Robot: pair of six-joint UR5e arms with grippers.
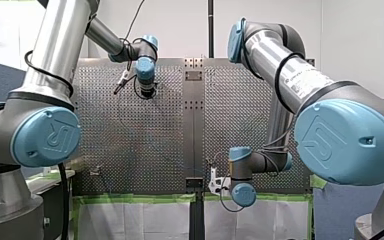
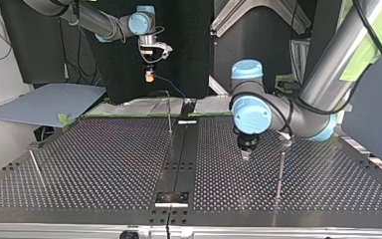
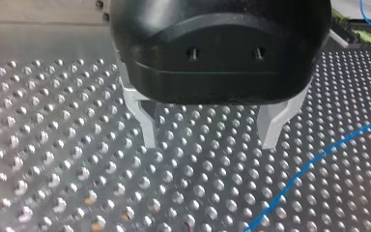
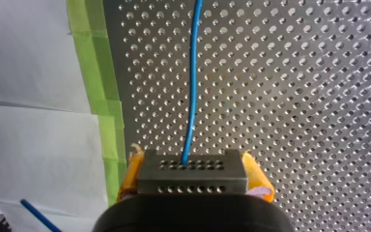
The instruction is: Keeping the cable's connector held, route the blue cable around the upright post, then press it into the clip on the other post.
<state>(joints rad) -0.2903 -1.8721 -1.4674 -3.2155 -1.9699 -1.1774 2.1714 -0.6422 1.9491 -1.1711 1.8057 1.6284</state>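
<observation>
Perforated metal worktop [image 2: 104, 159] with a dark centre strip [image 2: 179, 149] down its middle in the top view. One edge carries green tape [image 4: 94, 72] over white paper [image 4: 34, 96]. A grey board [image 2: 47, 102] lies off the far corner at the top view's left.

Three thin rods stand on it:
- The centre post [image 2: 169, 115] is upright, just beside the strip.
- The second post [image 2: 280, 172] is at the top view's right, near my left end effector [image 3: 210, 142].
- The leaning post [image 2: 35, 167] is at that view's left.

Which one bears the clip cannot be told.

My left end effector has a black body and metal fingers, which are spread apart with nothing between them, just above the worktop.

The blue cable [image 4: 192, 96] is a thin, bright single strand. It leaves the connector [image 4: 192, 179] and runs ahead of my right end effector [image 2: 150, 75] over the perforations. In the left wrist view it lies on the worktop beside the fingers, not touching them.

The connector is a small metal block with rows of holes, and the cable enters at its upper row.

My right end effector has yellow pads clamped on the connector. It is raised near the worktop's far edge in the top view, well apart from the second post and the leaning post.
</observation>
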